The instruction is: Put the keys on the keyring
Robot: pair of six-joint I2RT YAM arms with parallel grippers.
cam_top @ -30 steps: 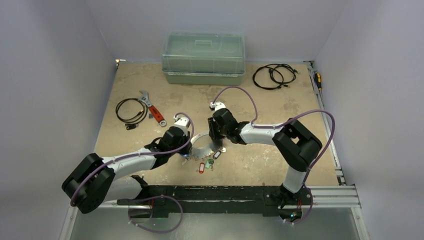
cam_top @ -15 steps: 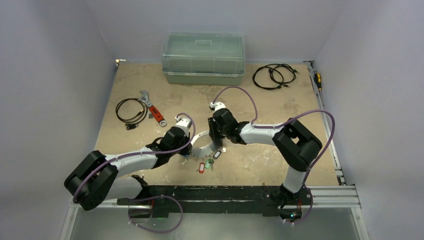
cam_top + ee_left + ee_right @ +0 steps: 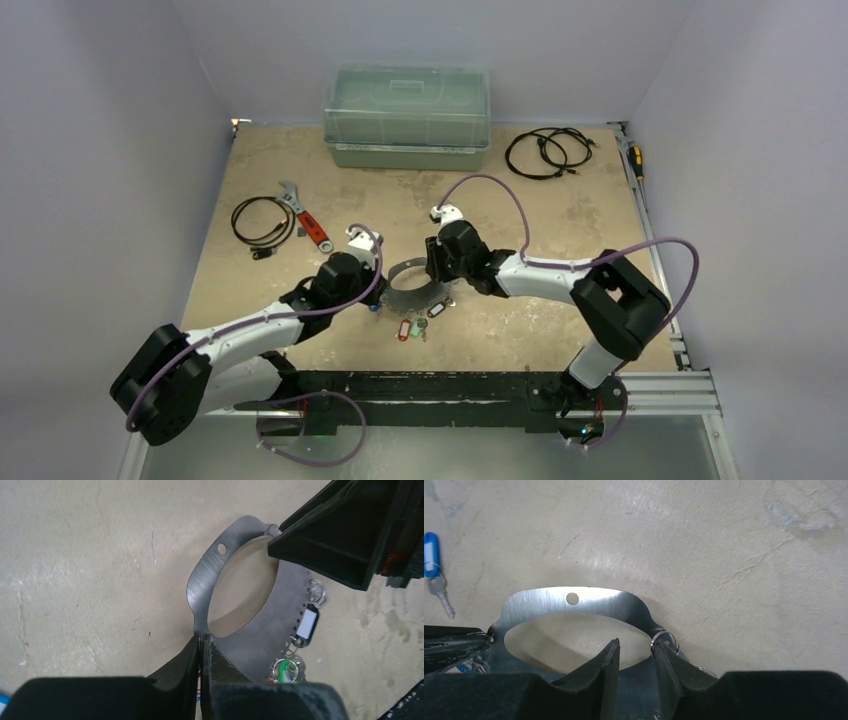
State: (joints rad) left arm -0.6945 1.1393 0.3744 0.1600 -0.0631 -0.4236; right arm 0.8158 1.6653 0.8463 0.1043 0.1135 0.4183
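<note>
1. The left hand [image 3: 201, 642] was clenched on the keyring [image 3: 199, 582], at its left edge, mid-desk [image 3: 540, 215].
2. The far lidded box [image 3: 406, 112] had contents too murky to tell.
3. The keys [image 3: 414, 324] sat just near of the keyring, partly hidden.
4. The right hand [image 3: 636, 655] was at its right edge.

Robot lab cell: white panels [image 3: 100, 150] wall in a scuffed tabletop [image 3: 560, 220], with a wrench [image 3: 303, 222] and cable coil [image 3: 262, 220] near-left of the lidded box [image 3: 407, 115].
</note>
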